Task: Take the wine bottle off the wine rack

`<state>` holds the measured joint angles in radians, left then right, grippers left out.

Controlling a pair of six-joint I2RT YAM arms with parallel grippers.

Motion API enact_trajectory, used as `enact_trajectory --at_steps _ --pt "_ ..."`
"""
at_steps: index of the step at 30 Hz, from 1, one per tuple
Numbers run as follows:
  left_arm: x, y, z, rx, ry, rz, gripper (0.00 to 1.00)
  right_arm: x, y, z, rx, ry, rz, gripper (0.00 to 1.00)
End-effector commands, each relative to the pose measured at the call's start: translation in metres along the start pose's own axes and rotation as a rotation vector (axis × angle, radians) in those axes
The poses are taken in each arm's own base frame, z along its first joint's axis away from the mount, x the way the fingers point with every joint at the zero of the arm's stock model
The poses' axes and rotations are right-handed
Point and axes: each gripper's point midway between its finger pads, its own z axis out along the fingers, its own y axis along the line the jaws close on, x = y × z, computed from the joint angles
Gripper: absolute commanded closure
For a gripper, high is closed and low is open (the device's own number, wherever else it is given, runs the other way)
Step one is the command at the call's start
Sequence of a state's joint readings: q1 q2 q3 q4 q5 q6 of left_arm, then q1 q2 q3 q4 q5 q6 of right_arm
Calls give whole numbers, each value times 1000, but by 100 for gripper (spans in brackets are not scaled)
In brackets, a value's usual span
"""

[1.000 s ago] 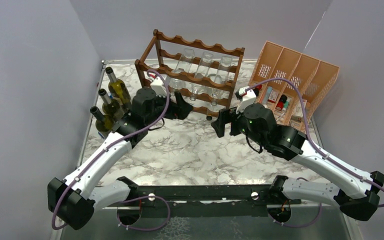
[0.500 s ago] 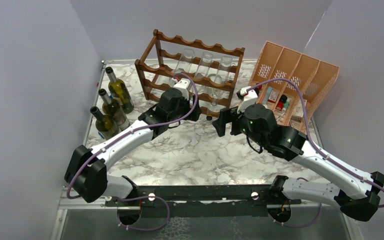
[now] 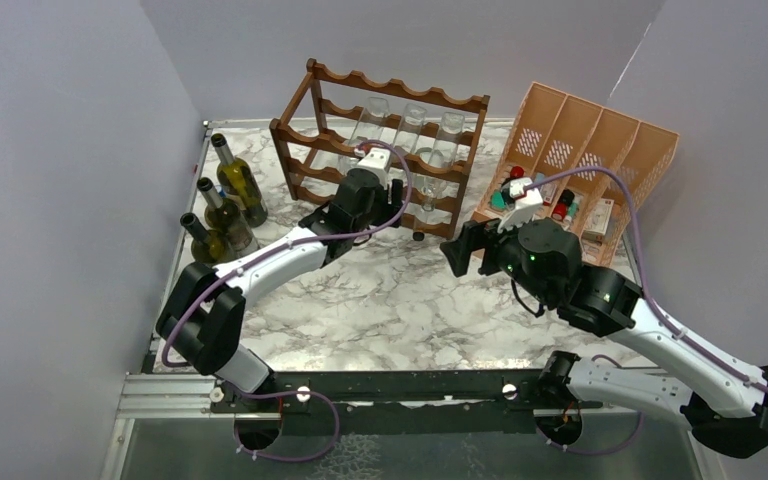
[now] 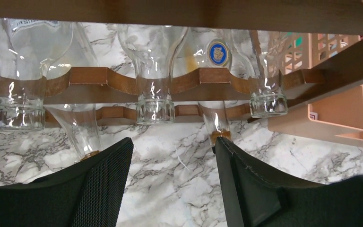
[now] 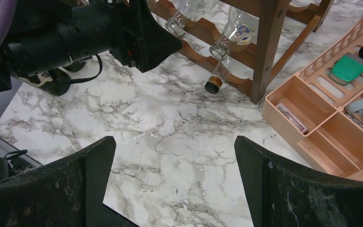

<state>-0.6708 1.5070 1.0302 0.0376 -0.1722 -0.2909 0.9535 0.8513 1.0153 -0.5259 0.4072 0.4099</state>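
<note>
wine bottle (image 4: 155, 101) lies neck-out on the wine rack (image 4: 123, 78), just ahead of our left gripper (image 4: 172, 151), jaws apart, empty; we should centre on its neck before closing; right gripper (image 5: 172, 156) gapes empty too

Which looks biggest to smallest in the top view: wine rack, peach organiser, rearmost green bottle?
1. wine rack and peach organiser: look about alike, not ranking them.
2. rearmost green bottle: clearly smallest.
</note>
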Motion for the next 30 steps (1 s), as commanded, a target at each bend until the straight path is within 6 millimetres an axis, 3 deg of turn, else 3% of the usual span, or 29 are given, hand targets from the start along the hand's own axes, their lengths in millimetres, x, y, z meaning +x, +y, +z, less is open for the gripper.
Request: enact_trajectory --at_steps 1,17,30 --pt "-24 7 12 -44 -71 14 31 1 -9 -3 40 -2 6 1" --pt "-26 17 32 -85 -81 47 44 -3 -14 -8 53 -13 -4 1" --pt "-25 18 44 -90 -74 57 45 -4 -15 -9 59 -15 -5 1"
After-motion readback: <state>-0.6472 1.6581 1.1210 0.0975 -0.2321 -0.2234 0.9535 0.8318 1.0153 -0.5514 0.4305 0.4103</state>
